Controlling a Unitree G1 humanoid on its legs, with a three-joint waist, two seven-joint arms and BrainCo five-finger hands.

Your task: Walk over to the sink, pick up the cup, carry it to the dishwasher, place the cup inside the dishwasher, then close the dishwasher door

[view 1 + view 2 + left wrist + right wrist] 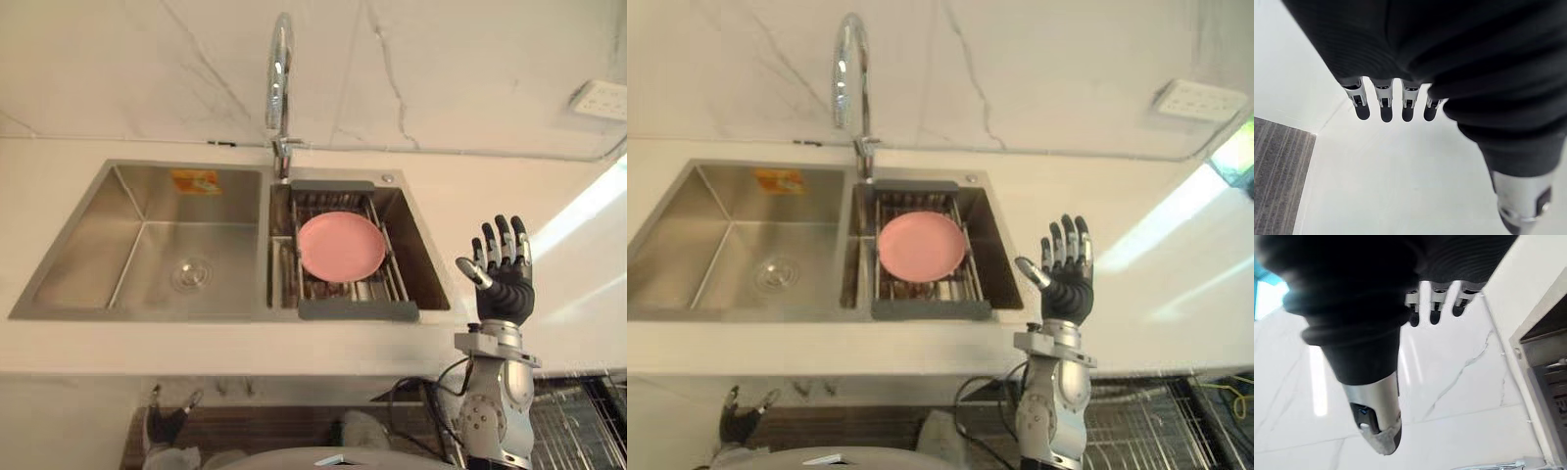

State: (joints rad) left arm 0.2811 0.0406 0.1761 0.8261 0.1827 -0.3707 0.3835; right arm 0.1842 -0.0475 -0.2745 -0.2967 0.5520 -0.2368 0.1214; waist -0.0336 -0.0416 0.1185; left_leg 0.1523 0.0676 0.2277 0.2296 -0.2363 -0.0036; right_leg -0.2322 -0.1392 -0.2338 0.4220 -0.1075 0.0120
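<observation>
At sink [118, 255], pick-up step — right hand [505, 274] raised beside, fingers apart, empty; left hand [1382, 105] open too. Next: go for plate [341, 246] — reach in.

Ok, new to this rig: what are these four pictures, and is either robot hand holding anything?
The two wide pictures come from the humanoid's head camera, looking down at a steel sink. A pink plate lies on a rack in its right basin, near the faucet. The right robot hand is raised over the counter, fingers straight, empty. The two close pictures come from wrist cameras, each looking along its own fingers. The left robot hand hangs low with straight fingers, also empty.
</observation>
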